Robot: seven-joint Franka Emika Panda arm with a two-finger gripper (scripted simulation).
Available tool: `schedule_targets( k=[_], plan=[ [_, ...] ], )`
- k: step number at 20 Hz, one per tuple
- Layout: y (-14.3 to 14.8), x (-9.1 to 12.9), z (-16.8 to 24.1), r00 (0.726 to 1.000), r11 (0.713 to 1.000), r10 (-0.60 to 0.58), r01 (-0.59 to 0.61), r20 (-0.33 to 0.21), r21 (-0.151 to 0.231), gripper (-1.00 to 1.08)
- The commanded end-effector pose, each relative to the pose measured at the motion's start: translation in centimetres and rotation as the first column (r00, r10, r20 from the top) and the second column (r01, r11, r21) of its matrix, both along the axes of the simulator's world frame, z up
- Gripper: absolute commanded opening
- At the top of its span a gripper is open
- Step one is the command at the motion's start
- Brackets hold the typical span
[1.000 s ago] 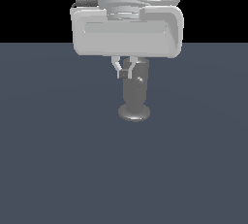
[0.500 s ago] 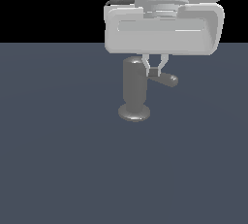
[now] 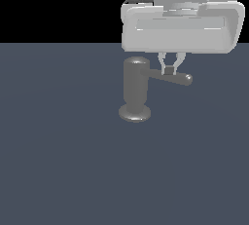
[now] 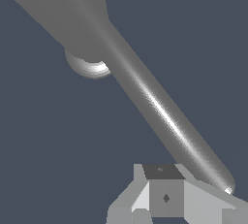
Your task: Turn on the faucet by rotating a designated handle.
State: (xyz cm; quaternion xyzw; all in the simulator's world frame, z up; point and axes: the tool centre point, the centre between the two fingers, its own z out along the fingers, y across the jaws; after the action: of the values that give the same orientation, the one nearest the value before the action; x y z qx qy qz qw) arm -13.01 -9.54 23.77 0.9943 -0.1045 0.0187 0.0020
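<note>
The faucet [image 3: 135, 87] is a glossy grey upright cylinder on a round disc foot [image 3: 134, 114]. Its handle [image 3: 170, 77], a thin grey rod, juts from near the top toward the exterior view's right. My gripper [image 3: 169, 71] hangs just over the middle of the rod, with the fingers drawn together and touching or nearly touching it. It holds nothing. In the wrist view the handle [image 4: 160, 111] runs diagonally from the faucet body [image 4: 68, 9] to a rounded tip beside my fingertips [image 4: 164, 196].
The faucet stands on a flat dark blue-grey surface [image 3: 63, 160]. The arm's wide grey hand body [image 3: 182, 27] hangs above and hides the space behind the handle.
My gripper has moved toward the exterior view's right. The handle has swung with it, from hidden in front of the cylinder to sticking out to the right.
</note>
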Motion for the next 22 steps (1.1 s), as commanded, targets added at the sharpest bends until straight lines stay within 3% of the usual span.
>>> schedule_targets(
  k=[1,22],
  plan=[
    [-1.0,0.8,0.0,1.000,1.000,-0.004,0.004,0.004,-0.001,-1.00],
    [-7.6,5.2,-0.8,1.000,1.000,-0.019,0.019,-0.016,0.003,-1.00]
  ],
)
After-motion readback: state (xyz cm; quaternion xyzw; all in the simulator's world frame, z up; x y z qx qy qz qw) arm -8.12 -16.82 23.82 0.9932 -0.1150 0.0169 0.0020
